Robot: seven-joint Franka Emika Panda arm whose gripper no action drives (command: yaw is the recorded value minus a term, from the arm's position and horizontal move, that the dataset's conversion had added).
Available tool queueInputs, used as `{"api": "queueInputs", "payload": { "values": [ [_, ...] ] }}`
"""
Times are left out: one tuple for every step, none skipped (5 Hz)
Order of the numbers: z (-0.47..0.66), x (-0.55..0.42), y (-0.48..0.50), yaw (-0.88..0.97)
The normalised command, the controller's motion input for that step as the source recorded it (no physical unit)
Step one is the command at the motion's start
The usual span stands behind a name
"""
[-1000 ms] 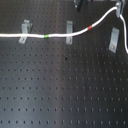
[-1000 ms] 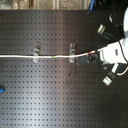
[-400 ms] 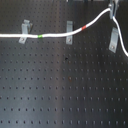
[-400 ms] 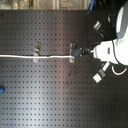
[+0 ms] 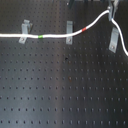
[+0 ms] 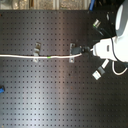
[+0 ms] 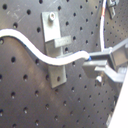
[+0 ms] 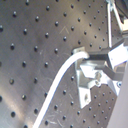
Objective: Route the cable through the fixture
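White cable (image 7: 42, 55) seen closest in both wrist views, a stretch of it pinched between the closed gripper (image 7: 95, 60) fingers; in the first wrist view it curves across a grey metal bracket (image 7: 55, 50) bolted to the perforated black board (image 7: 25, 95); in the second wrist view the cable (image 8: 57, 82) leaves the gripper (image 8: 82, 54) and trails away over the board. In the first exterior view the cable (image 5: 55, 36) runs from the view's left edge past a small clip (image 5: 24, 31) and a middle clip (image 5: 69, 32), carries a green band (image 5: 40, 36) and a red band (image 5: 84, 29), then rises toward the gripper (image 5: 112, 7); the fixture (image 5: 114, 39), a long slanted silvery strip, stands near the first exterior view's right edge, below the raised cable and apart from it. In the second exterior view the robot arm (image 6: 117, 42) holds the cable partway along, beside a clip (image 6: 75, 51).
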Motion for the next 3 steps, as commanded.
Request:
{"api": "queueInputs", "payload": {
  "values": [
    [0.0, 0.089, 0.202, 0.33],
    [0.25, 0.085, -0.004, 0.06],
    [0.45, -0.016, -0.176, -0.05]
  ]
}}
